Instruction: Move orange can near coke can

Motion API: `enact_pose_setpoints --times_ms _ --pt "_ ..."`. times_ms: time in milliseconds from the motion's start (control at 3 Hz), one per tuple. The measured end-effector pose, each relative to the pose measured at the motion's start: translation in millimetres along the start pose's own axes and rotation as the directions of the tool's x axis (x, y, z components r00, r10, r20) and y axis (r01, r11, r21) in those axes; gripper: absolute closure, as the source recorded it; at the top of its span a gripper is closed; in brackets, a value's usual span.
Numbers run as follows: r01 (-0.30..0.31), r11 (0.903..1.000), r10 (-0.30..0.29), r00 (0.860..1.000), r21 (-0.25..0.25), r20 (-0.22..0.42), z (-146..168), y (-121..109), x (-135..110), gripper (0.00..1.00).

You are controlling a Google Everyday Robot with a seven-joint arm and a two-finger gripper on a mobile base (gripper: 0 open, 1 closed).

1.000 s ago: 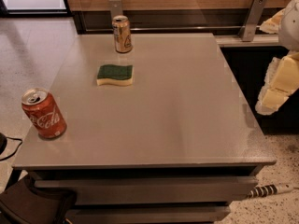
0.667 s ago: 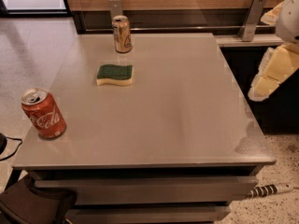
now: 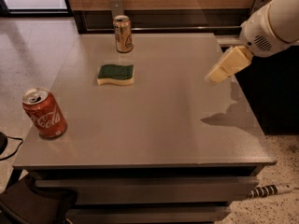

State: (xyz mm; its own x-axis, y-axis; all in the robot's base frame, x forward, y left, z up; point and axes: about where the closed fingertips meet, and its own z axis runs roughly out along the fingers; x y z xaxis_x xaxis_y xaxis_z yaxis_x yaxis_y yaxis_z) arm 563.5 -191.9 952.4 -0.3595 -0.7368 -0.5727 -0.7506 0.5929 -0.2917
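Since the earlier frames the gripper (image 3: 216, 73) has moved leftward, from beyond the right edge of the table (image 3: 163, 129) to a spot above the table's right side. It now hangs in the air well to the right of the sponge (image 3: 115, 73), at about the sponge's depth, and touches nothing. It is carried on the white arm (image 3: 274, 22), which comes in from the upper right, and it points down and left. Whether the gripper is open or closed cannot be told from this view. Its shadow (image 3: 229, 118) falls on the grey tabletop, nearer the front than the sponge and far to its right.

The cans and the sponge lie as they did before. The orange can (image 3: 123, 34) stands upright just behind the sponge, close to the table's back edge. The coke can (image 3: 44, 113) stands upright in front of the sponge and well off to its left, near the table's front left corner. The two cans are well apart, with the green and yellow sponge lying flat between them, closer to the orange can.
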Motion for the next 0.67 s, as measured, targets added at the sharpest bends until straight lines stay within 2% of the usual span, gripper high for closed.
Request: enact_pose_setpoints --times_ms 333,667 --pt "-0.055 0.9984 0.052 0.982 0.011 0.179 31 -16 -27 0.0" --pt "-0.074 0.9954 0.045 0.925 0.062 0.378 49 -46 -72 0.0"
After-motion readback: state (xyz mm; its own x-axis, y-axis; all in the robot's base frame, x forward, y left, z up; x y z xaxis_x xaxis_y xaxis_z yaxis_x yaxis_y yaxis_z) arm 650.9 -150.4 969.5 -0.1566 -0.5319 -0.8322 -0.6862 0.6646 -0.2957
